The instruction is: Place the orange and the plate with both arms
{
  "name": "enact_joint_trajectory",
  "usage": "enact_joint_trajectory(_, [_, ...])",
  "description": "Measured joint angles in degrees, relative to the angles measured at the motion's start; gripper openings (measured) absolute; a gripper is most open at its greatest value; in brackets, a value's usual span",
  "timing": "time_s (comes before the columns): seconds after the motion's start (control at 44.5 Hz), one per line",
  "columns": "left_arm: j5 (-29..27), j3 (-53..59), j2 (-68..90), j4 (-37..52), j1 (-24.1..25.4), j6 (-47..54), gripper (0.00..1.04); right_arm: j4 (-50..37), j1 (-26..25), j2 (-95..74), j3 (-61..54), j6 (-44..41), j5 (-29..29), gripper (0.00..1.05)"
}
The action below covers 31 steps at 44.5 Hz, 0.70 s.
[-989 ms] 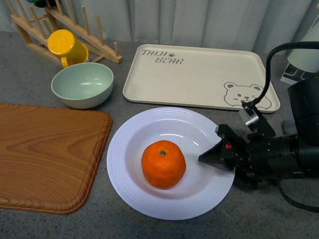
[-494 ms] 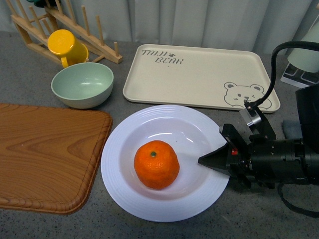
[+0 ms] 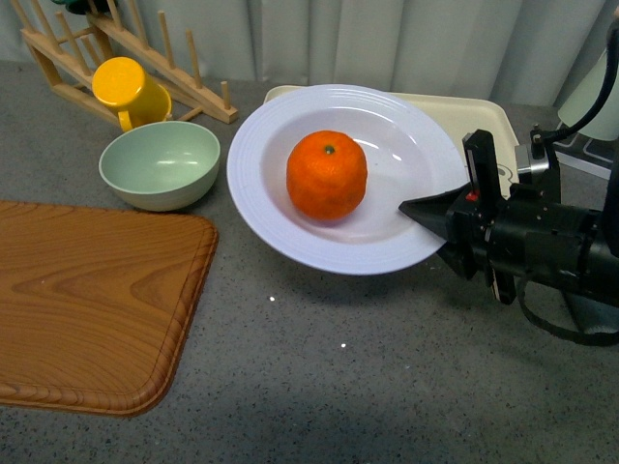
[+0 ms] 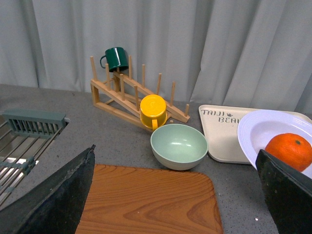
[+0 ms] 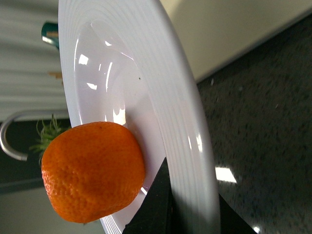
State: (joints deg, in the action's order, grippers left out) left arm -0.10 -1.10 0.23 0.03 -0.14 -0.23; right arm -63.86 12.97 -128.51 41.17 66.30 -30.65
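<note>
The white ridged plate (image 3: 271, 208) is lifted off the table and tilted, its far edge over the beige tray. The orange (image 3: 327, 175) sits in its bowl. My right gripper (image 3: 432, 210) is shut on the plate's right rim. In the right wrist view the jaws pinch the plate's rim (image 5: 185, 146) beside the orange (image 5: 90, 170). My left gripper (image 4: 175, 195) is open and empty, its fingers (image 4: 58, 195) wide apart above the wooden board (image 4: 146, 200). The plate (image 4: 258, 134) and orange (image 4: 290, 150) also show in the left wrist view.
A wooden cutting board (image 3: 87, 300) lies at the left. A pale green bowl (image 3: 160, 164) and a yellow mug (image 3: 128, 89) stand by a wooden drying rack (image 3: 116, 48). The beige bear tray (image 3: 488, 126) lies behind the plate. A sink rack (image 4: 24, 146) is further left.
My right gripper has lifted the plate with the orange off the table and carried it back toward the tray. The plate now hangs tilted in the air.
</note>
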Motion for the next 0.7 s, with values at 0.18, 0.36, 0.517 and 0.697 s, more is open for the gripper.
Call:
enact_joint_trajectory(0.18, [0.00, 0.00, 0.00, 0.00, 0.00, 0.00, 0.98, 0.44, 1.38, -2.60, 4.94, 4.94, 11.10, 0.04])
enact_joint_trajectory(0.36, [0.00, 0.00, 0.00, 0.00, 0.00, 0.00, 0.98, 6.38, 3.67, -5.05, 12.52, 8.17, 22.60, 0.04])
enact_joint_trajectory(0.517, [0.00, 0.00, 0.00, 0.00, 0.00, 0.00, 0.98, 16.02, 5.99, -8.28, 20.83, 9.33, 26.62, 0.04])
enact_joint_trajectory(0.697, [0.00, 0.00, 0.00, 0.00, 0.00, 0.00, 0.98, 21.03, 6.67, -10.05, 25.59, 9.53, 26.69, 0.04])
